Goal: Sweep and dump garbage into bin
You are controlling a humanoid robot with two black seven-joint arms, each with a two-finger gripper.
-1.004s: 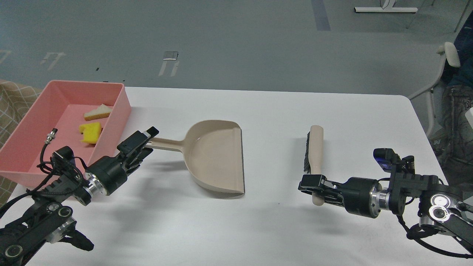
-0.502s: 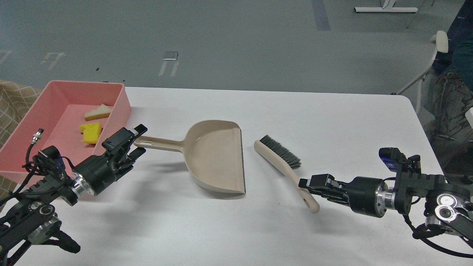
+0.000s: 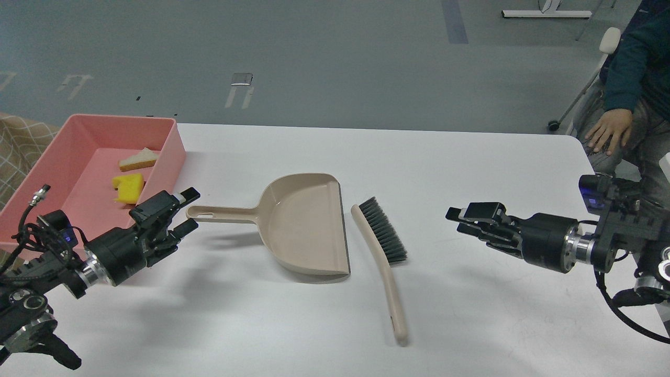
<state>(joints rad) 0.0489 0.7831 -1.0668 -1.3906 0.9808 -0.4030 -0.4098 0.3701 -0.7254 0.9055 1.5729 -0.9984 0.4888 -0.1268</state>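
Observation:
The salmon-pink bin (image 3: pixel 177 149) stands at the table's far left. In it lie the garbage pieces: a yellow notched block (image 3: pixel 129 187) and a white bread-like slice (image 3: pixel 137 159). The beige dustpan (image 3: pixel 309 225) lies flat mid-table, handle pointing left. My left gripper (image 3: pixel 190 210) is open and empty, its fingers just at the tip of that handle. A beige brush (image 3: pixel 388 264) with dark bristles lies right of the dustpan's mouth. My right gripper (image 3: pixel 461 220) is open and empty, above the table well right of the brush.
A person sits off the table's far right corner, one hand (image 3: pixel 607 131) on a knee, beside a chair (image 3: pixel 602 47). A checked cloth (image 3: pixel 21 144) shows left of the bin. The white table (image 3: pixel 366 152) ends near the bin's back wall.
My right gripper let go of the brush, which now lies beside the dustpan, and drew back to the right. My left gripper drew back left to the handle's tip.

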